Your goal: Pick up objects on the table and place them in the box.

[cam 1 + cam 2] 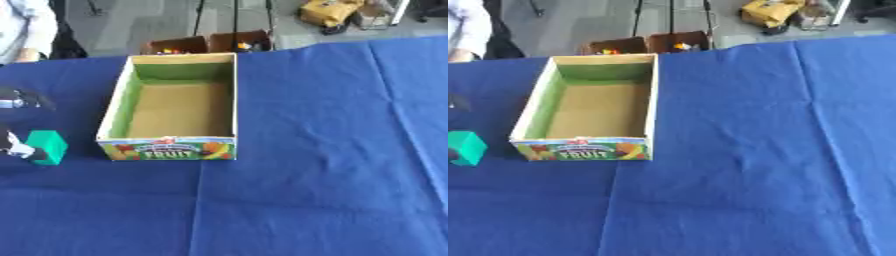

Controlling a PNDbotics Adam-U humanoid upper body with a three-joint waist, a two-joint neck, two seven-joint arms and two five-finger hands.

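One hand low, fingers round green block

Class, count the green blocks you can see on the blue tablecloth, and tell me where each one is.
1. A single green block sits at the table's left edge, left of the open cardboard fruit box, with the left robot hand against it. The box interior looks empty; more could lie outside the view.
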